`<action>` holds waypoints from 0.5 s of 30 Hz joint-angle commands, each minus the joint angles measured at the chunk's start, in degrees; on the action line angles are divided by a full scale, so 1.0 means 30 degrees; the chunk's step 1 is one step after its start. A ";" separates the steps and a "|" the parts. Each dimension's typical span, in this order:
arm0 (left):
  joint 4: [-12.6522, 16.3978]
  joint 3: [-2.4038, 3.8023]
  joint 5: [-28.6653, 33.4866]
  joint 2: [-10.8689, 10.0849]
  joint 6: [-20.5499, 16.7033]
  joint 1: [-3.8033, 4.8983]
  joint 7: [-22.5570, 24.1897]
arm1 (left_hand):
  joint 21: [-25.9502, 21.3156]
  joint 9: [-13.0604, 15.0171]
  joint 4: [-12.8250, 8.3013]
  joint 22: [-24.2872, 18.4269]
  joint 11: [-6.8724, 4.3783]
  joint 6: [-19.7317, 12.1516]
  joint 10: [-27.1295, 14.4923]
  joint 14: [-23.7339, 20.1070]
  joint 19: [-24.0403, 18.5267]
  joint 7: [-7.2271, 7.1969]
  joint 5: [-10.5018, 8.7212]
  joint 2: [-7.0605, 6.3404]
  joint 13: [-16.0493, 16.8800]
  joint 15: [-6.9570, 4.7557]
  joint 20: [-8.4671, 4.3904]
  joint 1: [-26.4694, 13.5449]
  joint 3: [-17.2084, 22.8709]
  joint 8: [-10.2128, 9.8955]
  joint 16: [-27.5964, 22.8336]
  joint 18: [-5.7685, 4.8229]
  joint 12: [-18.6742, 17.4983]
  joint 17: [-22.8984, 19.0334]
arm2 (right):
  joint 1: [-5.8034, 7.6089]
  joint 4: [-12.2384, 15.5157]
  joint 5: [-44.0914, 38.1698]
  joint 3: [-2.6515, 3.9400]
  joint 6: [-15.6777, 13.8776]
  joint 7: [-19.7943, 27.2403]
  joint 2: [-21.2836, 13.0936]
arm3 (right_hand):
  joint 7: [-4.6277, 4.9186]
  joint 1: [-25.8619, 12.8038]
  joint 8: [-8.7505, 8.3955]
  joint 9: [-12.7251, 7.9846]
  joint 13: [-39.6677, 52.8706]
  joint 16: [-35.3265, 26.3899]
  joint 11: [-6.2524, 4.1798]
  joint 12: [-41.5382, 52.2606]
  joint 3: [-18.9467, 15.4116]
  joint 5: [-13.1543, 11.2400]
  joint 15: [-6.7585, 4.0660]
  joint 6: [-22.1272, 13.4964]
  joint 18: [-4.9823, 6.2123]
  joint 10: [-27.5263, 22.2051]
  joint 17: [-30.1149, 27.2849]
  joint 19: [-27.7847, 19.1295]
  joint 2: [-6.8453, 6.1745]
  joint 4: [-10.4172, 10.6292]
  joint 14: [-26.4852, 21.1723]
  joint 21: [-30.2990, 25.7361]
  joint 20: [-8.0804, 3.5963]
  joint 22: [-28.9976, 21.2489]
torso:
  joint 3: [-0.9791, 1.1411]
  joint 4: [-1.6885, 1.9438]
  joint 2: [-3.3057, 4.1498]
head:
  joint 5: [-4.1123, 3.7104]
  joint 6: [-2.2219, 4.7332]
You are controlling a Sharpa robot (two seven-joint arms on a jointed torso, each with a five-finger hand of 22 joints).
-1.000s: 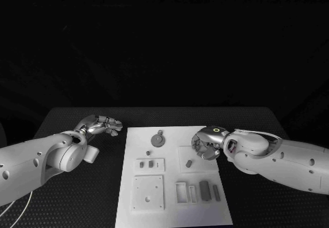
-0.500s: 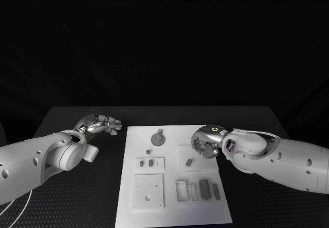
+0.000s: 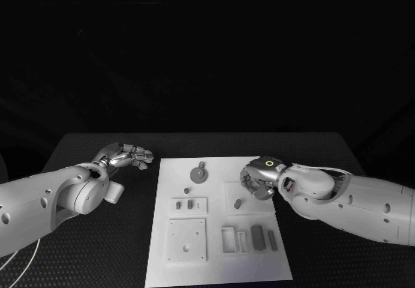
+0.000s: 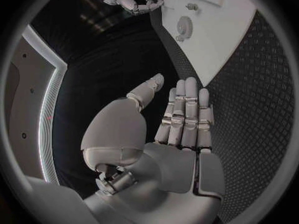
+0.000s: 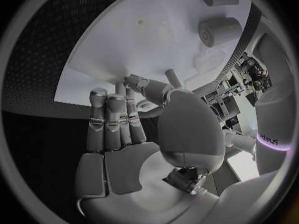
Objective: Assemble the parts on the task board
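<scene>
The white task board (image 3: 216, 267) (image 5: 124, 40) lies in the middle of the table, also in the left wrist view (image 4: 218, 30) and under my right hand. Grey parts lie on it: a round gear-like disc (image 3: 199, 174) (image 4: 184, 25) (image 5: 218, 31), a small peg (image 3: 187, 191), a short piece (image 3: 238, 204) and two bars (image 3: 258, 235). My right hand (image 3: 258, 180) (image 5: 118, 119) hovers over the board's right side beside the short piece, fingers curled, thumb near their tips, holding nothing. My left hand (image 3: 129, 156) (image 4: 181, 114) hangs over the table off the board's far left corner, fingers straight, holding nothing.
A slotted plate (image 3: 189, 206), a square plate with holes (image 3: 187, 240) and an open frame (image 3: 230, 241) sit on the near half of the board. Black textured table (image 3: 95, 252) lies on both sides.
My right hand has stayed in place. The left hand has stayed in place. The parts have not moved.
</scene>
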 commanded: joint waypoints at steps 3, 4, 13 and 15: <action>0.0030 0.0010 0.0086 -0.0004 0.0057 0.0002 0.0084 | -0.0103 -0.0035 -0.0018 0.0023 0.0036 -0.0125 -0.0107 0.0129 0.0191 0.0043 0.0026 -0.0022 -0.0034 -0.0012 -0.0003 -0.0069 -0.0065 0.0062 -0.0086 0.0090 -0.0120 0.0040 | -0.0338 0.0139 -0.1090 -0.0400 0.0512 -0.0055 0.0190 | -0.0036 0.0105 0.0061 0.0026 -0.0009 0.0096 -0.0266 -0.0163 0.0144 -0.0046 -0.0049 0.0142 0.0579 0.1763 -0.0015 0.0162 -0.0224 -0.0002 0.0130 0.0128 -0.0030 0.0058 | -0.0014 0.0001 -0.0014 | -0.0040 -0.0007; 0.0034 0.0010 0.0086 -0.0003 0.0057 0.0002 0.0090 | -0.0106 -0.0039 -0.0017 0.0024 0.0040 -0.0134 -0.0116 0.0129 0.0192 0.0048 0.0024 -0.0025 -0.0036 -0.0012 -0.0004 -0.0073 -0.0069 0.0059 -0.0090 0.0088 -0.0121 0.0047 | -0.0358 0.0150 -0.1153 -0.0458 0.0466 -0.0076 0.0210 | -0.0037 0.0098 0.0057 0.0026 -0.0004 0.0095 -0.0267 -0.0171 0.0160 -0.0040 -0.0051 0.0147 0.0579 0.1769 -0.0017 0.0167 -0.0247 0.0003 0.0136 0.0128 -0.0032 0.0058 | -0.0016 0.0002 -0.0010 | -0.0041 -0.0007; 0.0043 0.0008 0.0084 -0.0048 0.0037 -0.0004 0.0094 | -0.0116 -0.0053 -0.0011 0.0032 0.0056 -0.0174 -0.0153 0.0137 0.0199 0.0068 0.0017 -0.0025 -0.0046 -0.0016 -0.0009 -0.0084 -0.0077 0.0047 -0.0102 0.0083 -0.0122 0.0080 | -0.0634 0.0321 -0.1563 -0.0532 0.0275 -0.0180 0.0223 | -0.0048 0.0011 0.0026 0.0023 0.0034 0.0080 -0.0277 -0.0244 0.0264 -0.0006 -0.0060 0.0203 0.0579 0.1826 -0.0034 0.0208 -0.0452 0.0041 0.0183 0.0126 -0.0043 0.0063 | -0.0005 0.0005 -0.0004 | -0.0058 -0.0025; 0.0050 0.0008 0.0084 -0.0050 0.0031 -0.0004 0.0101 | -0.0117 -0.0054 -0.0011 0.0033 0.0057 -0.0177 -0.0156 0.0139 0.0201 0.0070 0.0016 -0.0023 -0.0047 -0.0017 -0.0010 -0.0082 -0.0075 0.0047 -0.0103 0.0083 -0.0121 0.0085 | -0.0645 0.0341 -0.1590 -0.0535 0.0215 -0.0184 0.0223 | -0.0060 0.0005 0.0030 0.0027 0.0048 0.0083 -0.0286 -0.0251 0.0284 -0.0005 -0.0069 0.0236 0.0579 0.1861 -0.0035 0.0227 -0.0473 0.0045 0.0202 0.0132 -0.0049 0.0067 | -0.0013 0.0004 -0.0003 | -0.0067 -0.0024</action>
